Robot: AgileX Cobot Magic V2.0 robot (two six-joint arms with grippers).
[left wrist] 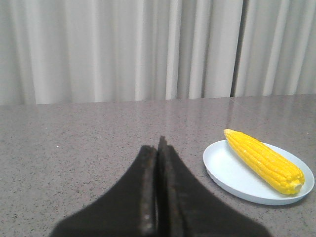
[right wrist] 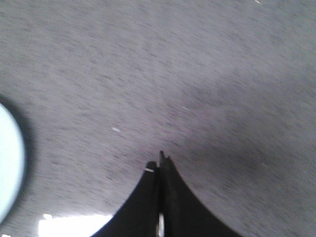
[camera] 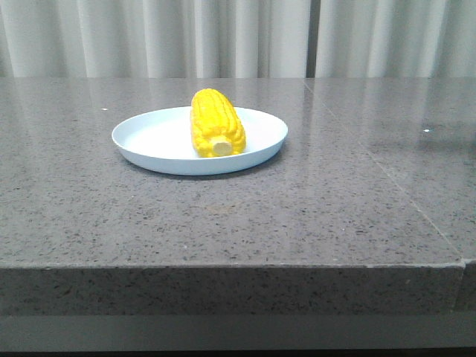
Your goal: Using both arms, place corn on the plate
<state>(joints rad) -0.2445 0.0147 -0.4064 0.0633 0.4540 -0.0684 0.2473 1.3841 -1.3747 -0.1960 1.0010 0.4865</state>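
Observation:
The yellow corn lies on the pale blue-white plate at the middle of the grey stone table, its cream stub end toward the camera. In the left wrist view the corn rests on the plate, apart from my left gripper, which is shut and empty over bare table. My right gripper is shut and empty above bare table; the plate's rim shows at the edge of that blurred view. Only a bit of my right gripper shows at the right edge of the front view.
The grey speckled stone table has a seam running along its right side and a front edge near the camera. Pale curtains hang behind the table.

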